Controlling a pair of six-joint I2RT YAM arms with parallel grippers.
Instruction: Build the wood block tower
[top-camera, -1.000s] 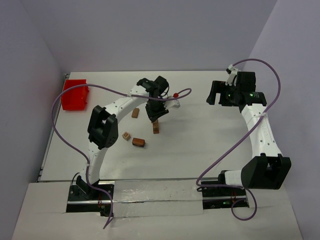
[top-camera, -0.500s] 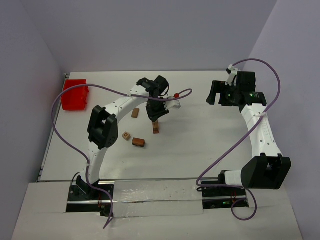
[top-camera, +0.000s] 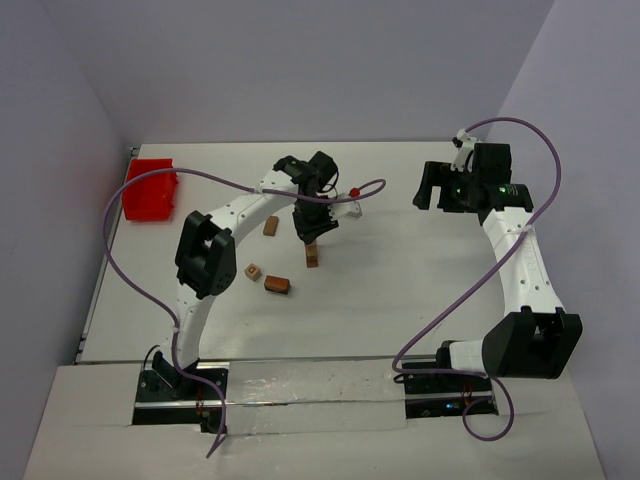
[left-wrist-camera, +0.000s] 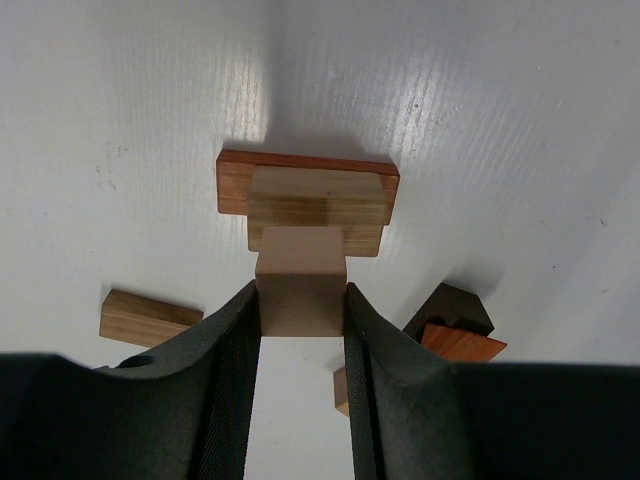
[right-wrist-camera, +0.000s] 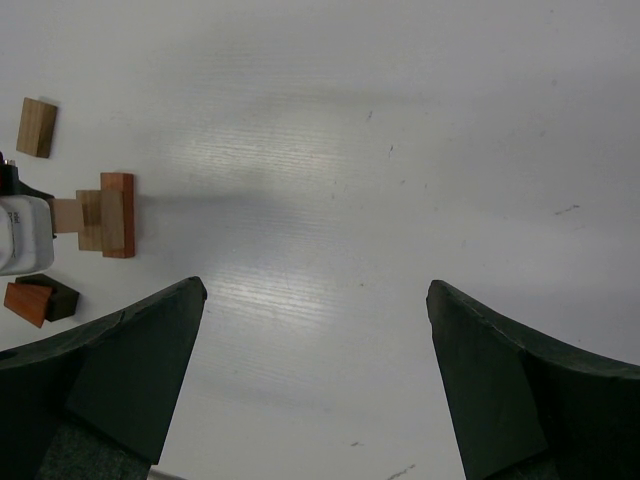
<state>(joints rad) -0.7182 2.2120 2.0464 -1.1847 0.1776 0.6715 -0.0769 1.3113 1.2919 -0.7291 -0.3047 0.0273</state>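
Item: tower (left-wrist-camera: 307, 180), two blocks, mid-bench (left-wrist-camera: 500, 100). Third, a pale block (left-wrist-camera: 300, 275), clenched in left claw (left-wrist-camera: 300, 310) at its top: centre it, lower gently, let go straight. Spare: right claw (right-wrist-camera: 315, 310), released, well apart.

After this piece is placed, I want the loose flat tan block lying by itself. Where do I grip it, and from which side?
Probably from straight above, jaws across the narrow width of the tan block, mid-length on its two long sides. It lies flat on a broad face, clear of the stack, so those sides look free.
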